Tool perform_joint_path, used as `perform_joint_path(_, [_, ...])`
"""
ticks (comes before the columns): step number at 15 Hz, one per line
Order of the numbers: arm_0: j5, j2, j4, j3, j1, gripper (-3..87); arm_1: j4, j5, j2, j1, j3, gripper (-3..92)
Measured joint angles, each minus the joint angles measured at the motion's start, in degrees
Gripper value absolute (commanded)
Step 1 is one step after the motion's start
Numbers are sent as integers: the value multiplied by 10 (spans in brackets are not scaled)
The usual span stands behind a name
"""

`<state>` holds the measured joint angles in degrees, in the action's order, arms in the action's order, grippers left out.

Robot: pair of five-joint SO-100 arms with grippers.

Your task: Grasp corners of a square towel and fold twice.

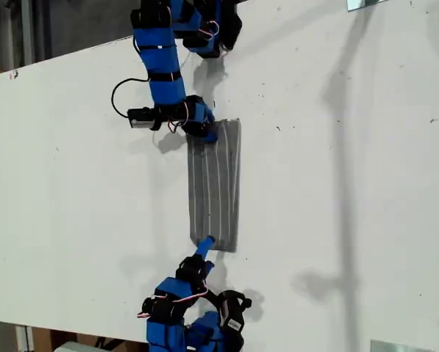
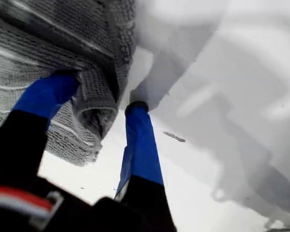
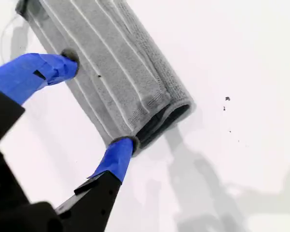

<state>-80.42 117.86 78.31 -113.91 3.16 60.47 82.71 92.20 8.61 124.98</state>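
Closest to the lens, my first gripper [image 2: 99,96] stood released. One blue finger rested on the towel [image 1: 215,183], the other on the white table [image 1: 336,205], and a curled corner [image 2: 94,113] lay loose between them. My second gripper [image 3: 97,101] was also unclenched, with its tips spread along the cloth's long edge and one tip at an end corner.

The towel lay at the centre of the exterior frame as a narrow upright strip. The upper gripper [image 1: 204,130] sat at its upper left corner and the lower gripper [image 1: 204,244] at its lower left. I could not tell which of these was first.

I judged one fold done and the second not yet gripped. Next, both jaws must pinch every layer before lifting. Only the second wrist view showed the stacked layers at the strip's end [image 3: 159,118], and only the exterior view showed its whole length.
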Motion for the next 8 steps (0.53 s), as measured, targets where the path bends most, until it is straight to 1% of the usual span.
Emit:
perform_joint_path(1, [-2, 14, 0, -8, 0, 305, -1, 8, 2, -9, 0, 0])
perform_joint_path(5, [-8, 28, -7, -8, -7, 308, 7, 57, 32, -37, 16, -2])
perform_joint_path(8, [-8, -5, -35, -8, -11, 305, 108, 130, 77, -47, 18, -2])
